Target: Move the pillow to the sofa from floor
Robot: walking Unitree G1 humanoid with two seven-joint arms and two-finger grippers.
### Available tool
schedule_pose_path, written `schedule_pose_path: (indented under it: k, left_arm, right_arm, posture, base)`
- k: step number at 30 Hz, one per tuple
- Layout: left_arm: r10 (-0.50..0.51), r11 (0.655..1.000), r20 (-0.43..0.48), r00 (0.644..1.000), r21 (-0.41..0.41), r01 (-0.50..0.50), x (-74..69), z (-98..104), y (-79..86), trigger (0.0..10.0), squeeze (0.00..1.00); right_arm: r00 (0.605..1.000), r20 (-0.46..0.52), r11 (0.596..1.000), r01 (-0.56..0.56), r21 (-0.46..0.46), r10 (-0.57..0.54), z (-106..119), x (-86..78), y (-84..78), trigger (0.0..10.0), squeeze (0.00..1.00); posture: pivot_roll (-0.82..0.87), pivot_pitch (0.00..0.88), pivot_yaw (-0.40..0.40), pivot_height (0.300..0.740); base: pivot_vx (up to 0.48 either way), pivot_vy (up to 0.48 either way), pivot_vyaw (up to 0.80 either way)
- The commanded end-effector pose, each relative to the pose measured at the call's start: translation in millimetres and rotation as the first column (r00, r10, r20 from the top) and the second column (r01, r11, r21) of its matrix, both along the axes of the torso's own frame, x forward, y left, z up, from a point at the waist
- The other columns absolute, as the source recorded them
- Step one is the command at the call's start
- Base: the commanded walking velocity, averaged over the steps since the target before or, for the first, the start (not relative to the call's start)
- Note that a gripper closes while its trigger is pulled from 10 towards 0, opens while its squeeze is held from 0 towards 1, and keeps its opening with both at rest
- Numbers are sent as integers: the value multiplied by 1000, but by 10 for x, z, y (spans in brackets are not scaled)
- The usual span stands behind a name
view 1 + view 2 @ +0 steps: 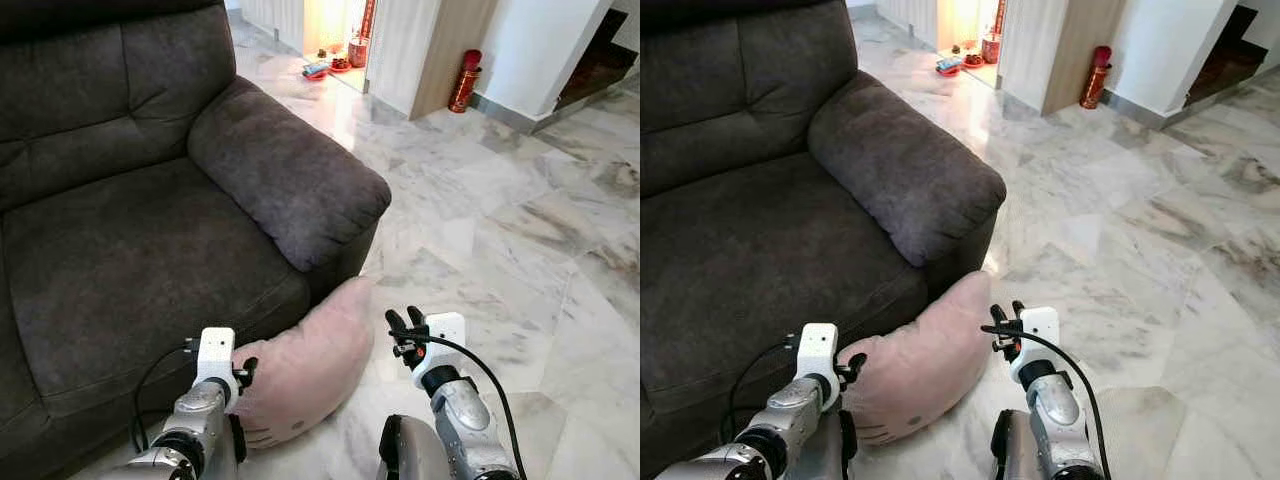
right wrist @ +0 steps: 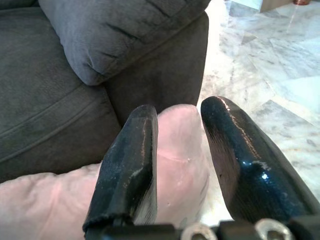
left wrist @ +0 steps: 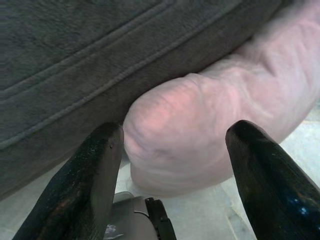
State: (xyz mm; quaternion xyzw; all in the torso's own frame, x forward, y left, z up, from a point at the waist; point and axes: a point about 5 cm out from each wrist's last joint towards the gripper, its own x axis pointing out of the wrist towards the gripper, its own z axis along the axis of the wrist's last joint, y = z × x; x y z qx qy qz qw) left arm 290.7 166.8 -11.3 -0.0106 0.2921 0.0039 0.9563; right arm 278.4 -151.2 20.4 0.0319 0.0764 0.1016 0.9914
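Flanking the floor pillow (image 1: 305,365) at the sofa (image 1: 130,250) edge (marble floor (image 1: 520,240) rightward): both open, empty end effectors.

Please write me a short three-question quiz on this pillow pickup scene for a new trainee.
1. True or false: the pink pillow already lies on the sofa seat.
2. What does the pillow lean against?
A. the sofa front, below the armrest
B. the red cylinder by the wall
C. the stairs
3. Fill in: both end effectors have their fingers ____.

Key
1. False; it rests on the marble floor.
2. A.
3. Open: the left end effector and the right end effector each frame the pillow without gripping it.
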Motion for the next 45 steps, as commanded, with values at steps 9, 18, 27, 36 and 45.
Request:
schedule_pose_path:
  k: [9, 18, 27, 36, 45]
  left_arm:
    - [42, 999, 47, 998, -32, -40, 22, 34, -8, 10000, 0]
    - [67, 998, 58, 996, 1, -67, 29, 50, 64, 10000, 0]
    - [68, 998, 64, 996, 1, -68, 35, 60, 79, 10000, 0]
    - [60, 998, 71, 996, -4, -60, 63, 85, 67, 10000, 0]
    - [65, 998, 66, 996, -8, -64, 126, 138, 94, 10000, 0]
  right_arm:
    - [1000, 15, 1000, -7, 13, 7, 35, -14, -14, 10000, 0]
    - [1000, 6, 999, -5, 32, 4, 42, 1, 16, 10000, 0]
    - [1000, 8, 999, -26, 38, 26, 49, 6, 50, 10000, 0]
    - [999, -2, 999, -36, 29, 36, 33, -11, 63, 10000, 0]
    - [994, 13, 992, -110, 59, 109, 73, -64, 100, 10000, 0]
  posture:
    - [-14, 71, -94, 563]
    - [-7, 78, -93, 563]
    - [-2, 78, -89, 528]
    - [-3, 82, -87, 528]
    - [-27, 108, -89, 528]
  base:
    - [0, 0, 0]
    - [0, 0, 0]
    - [0, 0, 0]
    - [0, 0, 0]
    - [0, 0, 0]
